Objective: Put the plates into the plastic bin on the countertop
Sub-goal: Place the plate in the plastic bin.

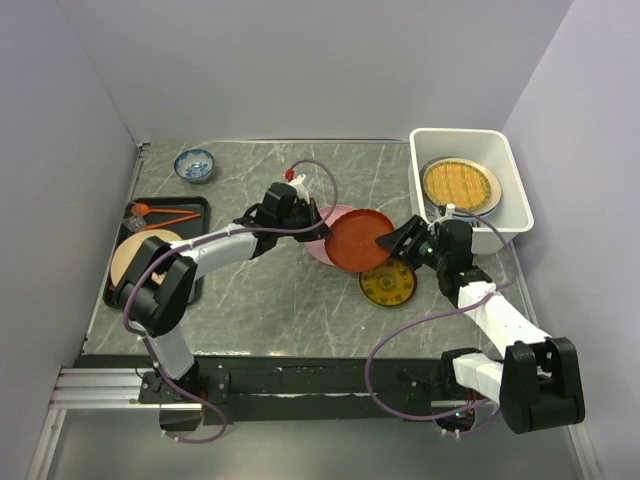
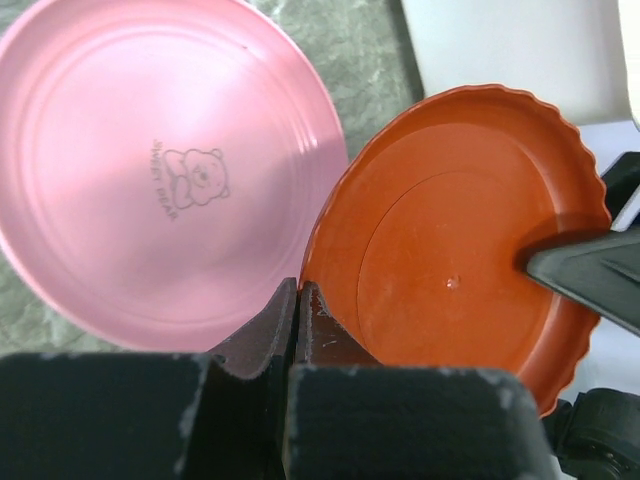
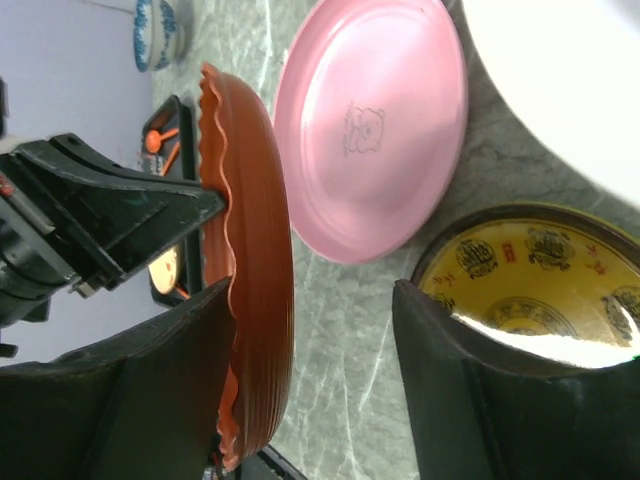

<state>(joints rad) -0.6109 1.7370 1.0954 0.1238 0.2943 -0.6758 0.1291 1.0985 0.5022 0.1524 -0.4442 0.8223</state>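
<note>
A red-orange plate (image 1: 358,240) with a scalloped rim hangs tilted above the dark marble countertop (image 1: 270,290). My left gripper (image 1: 303,217) is shut on its left rim (image 2: 298,290). My right gripper (image 1: 397,240) is open, its fingers astride the plate's right edge (image 3: 315,290). One finger rests against the plate's inner face (image 2: 450,250). A pink plate (image 1: 322,250) lies flat under it and also shows in both wrist views (image 2: 170,170) (image 3: 375,130). A small yellow-patterned plate (image 1: 388,285) lies by my right gripper. The white plastic bin (image 1: 460,132) at the back right holds stacked plates, a yellow patterned one (image 1: 460,185) on top.
A flat black tray (image 1: 200,205) at the left holds a cream plate (image 1: 140,255) and orange utensils. A small blue-and-white bowl (image 1: 194,165) stands at the back left. Grey walls close in the left, back and right sides.
</note>
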